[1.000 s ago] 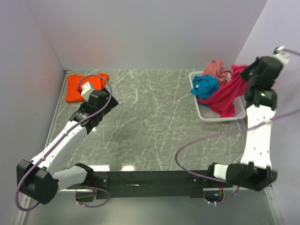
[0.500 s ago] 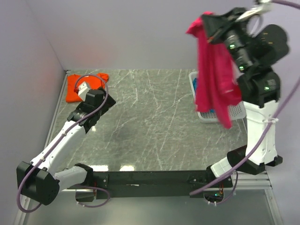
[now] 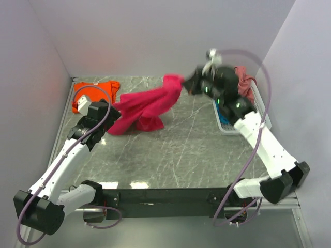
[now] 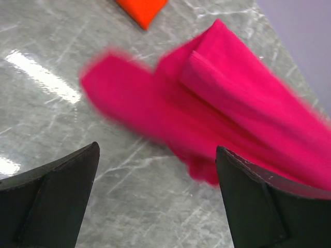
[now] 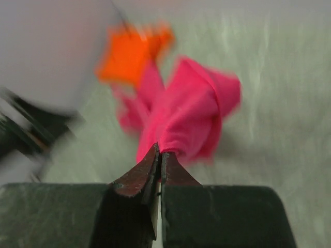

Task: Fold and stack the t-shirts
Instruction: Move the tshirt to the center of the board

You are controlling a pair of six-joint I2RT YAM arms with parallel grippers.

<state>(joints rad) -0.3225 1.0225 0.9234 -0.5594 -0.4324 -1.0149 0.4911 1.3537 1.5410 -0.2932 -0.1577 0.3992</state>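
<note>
My right gripper is shut on one end of the magenta-red t-shirt, which stretches in mid-air down to the left over the table; it shows bunched past the fingertips in the right wrist view. My left gripper is open and empty, just left of the shirt's lower end; the shirt lies beyond its fingers. The orange t-shirt lies folded at the far left corner, its tip in the left wrist view. The dusty pink t-shirt lies in the basket. The teal t-shirt is hidden.
The white mesh basket stands at the far right, partly behind my right arm. Grey walls close the table at the back and both sides. The table is dark grey marble.
My right gripper swung the magenta-red shirt from high above the basket down and left across the table. My left gripper shifted slightly to the left.
</note>
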